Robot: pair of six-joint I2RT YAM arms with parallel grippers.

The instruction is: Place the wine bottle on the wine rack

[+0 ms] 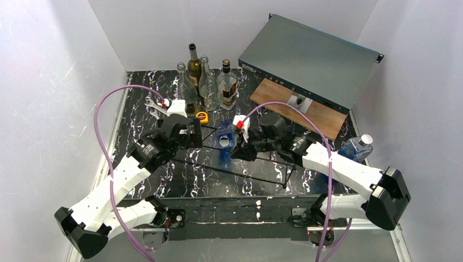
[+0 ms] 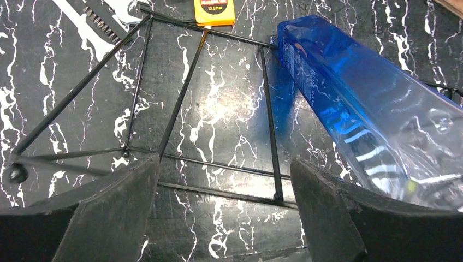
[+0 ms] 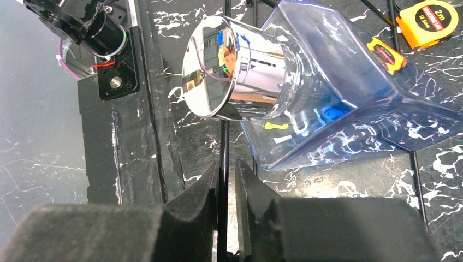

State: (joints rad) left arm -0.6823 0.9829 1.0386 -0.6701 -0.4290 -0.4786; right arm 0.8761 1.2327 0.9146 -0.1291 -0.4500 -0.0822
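The blue bottle (image 1: 224, 141) lies on its side on the wire rack (image 1: 235, 173), in a slot near the middle, its chrome cap (image 3: 218, 65) pointing toward the arms. The right tool (image 3: 226, 169) sits just below the cap with its fingers pinched together on one thin rod of the rack. The left tool (image 2: 225, 161) hovers over the rack's left end, fingers spread wide and holding nothing, with the bottle just to its right. On the marbled counter (image 1: 136, 103) behind the rack there is a yellow tape measure (image 1: 202, 116), and further back a cluster of upright bottles (image 1: 205, 82).
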